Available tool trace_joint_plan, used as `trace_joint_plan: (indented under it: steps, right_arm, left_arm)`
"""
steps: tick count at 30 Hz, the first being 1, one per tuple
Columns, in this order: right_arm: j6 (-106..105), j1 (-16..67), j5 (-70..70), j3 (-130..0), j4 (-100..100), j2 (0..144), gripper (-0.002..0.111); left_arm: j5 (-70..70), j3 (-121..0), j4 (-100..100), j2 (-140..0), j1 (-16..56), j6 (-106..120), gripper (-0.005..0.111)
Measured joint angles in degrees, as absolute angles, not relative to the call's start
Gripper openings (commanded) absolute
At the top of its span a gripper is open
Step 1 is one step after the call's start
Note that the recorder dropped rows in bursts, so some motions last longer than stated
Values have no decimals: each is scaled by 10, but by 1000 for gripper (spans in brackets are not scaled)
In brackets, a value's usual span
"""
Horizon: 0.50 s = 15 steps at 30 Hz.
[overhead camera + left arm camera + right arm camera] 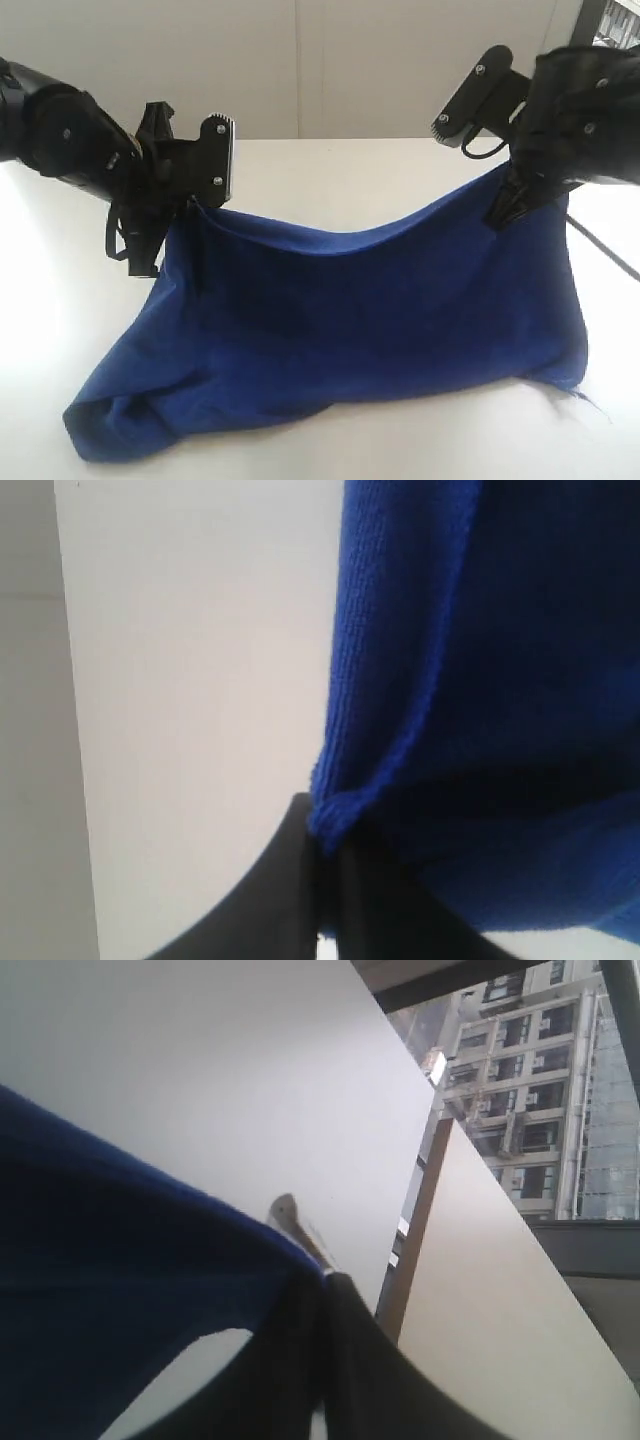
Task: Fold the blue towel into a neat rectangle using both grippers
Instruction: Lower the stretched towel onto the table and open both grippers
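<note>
Left gripper (192, 204) at nine o'clock, right gripper (512, 208) at three, each clamped on a blue towel (370, 320) corner; over-stretching could slip one free.

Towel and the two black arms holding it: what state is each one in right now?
towel: unfolded, held up by two corners, sagging in the middle, lower edge bunched on the table.
left end effector: shut on one towel corner, raised off the table.
right end effector: shut on the other towel corner, raised off the table.
table: white, carrying the towel's lower edge.
</note>
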<state>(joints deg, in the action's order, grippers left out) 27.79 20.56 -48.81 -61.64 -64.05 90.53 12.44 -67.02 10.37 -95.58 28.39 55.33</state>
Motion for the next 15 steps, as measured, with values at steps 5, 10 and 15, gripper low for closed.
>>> trace_joint_plan:
  steps: [5, 10, 15]
  right_arm:
    - [399, 130, -435, -618, -752, 990, 0]
    - [435, 85, -381, -646, -773, 1058, 0]
    - [445, 64, -372, -667, -780, 1106, 0]
  left_arm:
    - [-33, -670, 113, -1028, 235, 553, 0]
    - [-168, -670, 113, -1073, 212, 553, 22]
    - [-191, -670, 96, -1101, 201, 553, 65]
